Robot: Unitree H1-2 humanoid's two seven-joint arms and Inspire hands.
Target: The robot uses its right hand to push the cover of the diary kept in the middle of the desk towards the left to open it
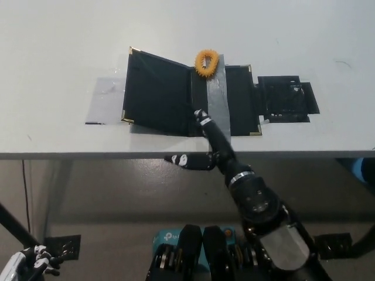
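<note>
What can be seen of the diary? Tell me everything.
The diary is black with small gold corner caps and lies opened on the white desk, its left cover tilted slightly up. Grey tape runs across its right half, and an orange ring sits at its top edge. The right robot hand reaches over its lower middle.

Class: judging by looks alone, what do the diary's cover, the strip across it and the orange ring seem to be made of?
Diary: likely matte black leatherette, with shiny metal-looking corner caps. Strip: probably grey duct tape, slightly glossy and wrinkled. Orange ring: apparently soft rubber or plastic, its rim bumpy.
</note>
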